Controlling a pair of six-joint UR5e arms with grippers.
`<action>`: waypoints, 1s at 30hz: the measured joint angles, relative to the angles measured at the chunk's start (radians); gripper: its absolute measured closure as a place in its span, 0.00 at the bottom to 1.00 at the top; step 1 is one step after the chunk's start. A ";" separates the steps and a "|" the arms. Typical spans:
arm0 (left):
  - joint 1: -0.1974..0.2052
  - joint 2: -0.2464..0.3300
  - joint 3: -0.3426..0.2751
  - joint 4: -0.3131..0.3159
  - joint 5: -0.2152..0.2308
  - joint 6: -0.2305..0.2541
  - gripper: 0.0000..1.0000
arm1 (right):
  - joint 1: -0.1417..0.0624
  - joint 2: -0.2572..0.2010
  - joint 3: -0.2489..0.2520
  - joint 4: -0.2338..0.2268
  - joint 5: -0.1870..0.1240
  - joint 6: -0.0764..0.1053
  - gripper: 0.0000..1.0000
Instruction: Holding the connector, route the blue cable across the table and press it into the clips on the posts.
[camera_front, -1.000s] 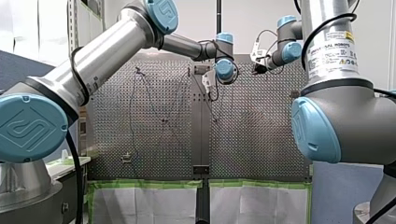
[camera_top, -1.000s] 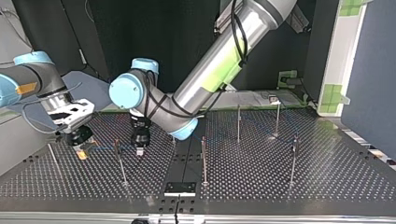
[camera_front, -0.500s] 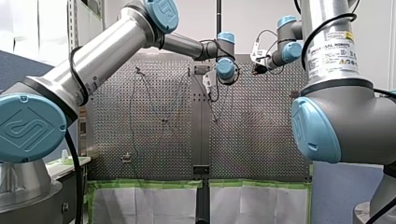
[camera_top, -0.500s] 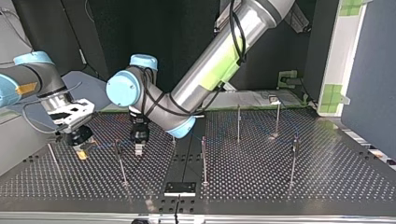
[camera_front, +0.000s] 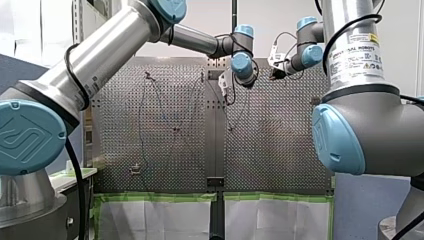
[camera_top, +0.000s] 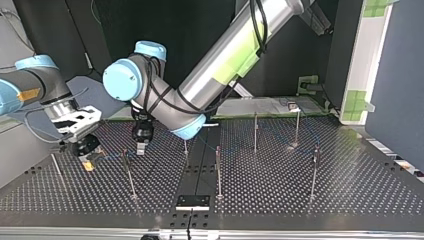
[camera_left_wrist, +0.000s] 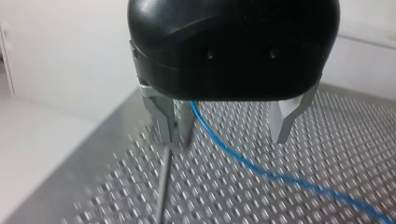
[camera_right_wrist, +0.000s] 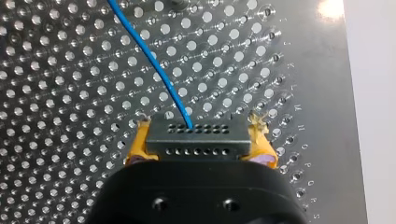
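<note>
Perforated table (camera_top: 280, 192), posts (camera_top: 218, 172) well apart

A robotics lab: grey industrial arms with blue joint caps (camera_front: 100, 55) flank a perforated steel table (camera_top: 350, 190) carrying thin metal posts (camera_top: 218, 172), its edge marked with green masking tape (camera_front: 160, 197).

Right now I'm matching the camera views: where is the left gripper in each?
Front view: left gripper at top centre, over the table's far end.
Top view: left of centre, beside a post.
Left wrist view: the view's own, open over the blue cable.
Right wrist view: not in it.
Shared landmark: the perforated table.
</note>
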 joint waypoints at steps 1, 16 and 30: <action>-0.002 0.011 -0.010 0.010 0.008 0.000 0.00 | 0.000 0.000 0.000 0.000 0.000 0.000 1.00; 0.005 0.145 -0.145 0.143 -0.061 -0.041 0.00 | 0.009 0.000 0.000 0.000 0.000 -0.002 1.00; 0.007 0.267 -0.267 0.265 -0.171 -0.139 0.00 | 0.024 0.001 0.001 0.003 0.001 -0.005 1.00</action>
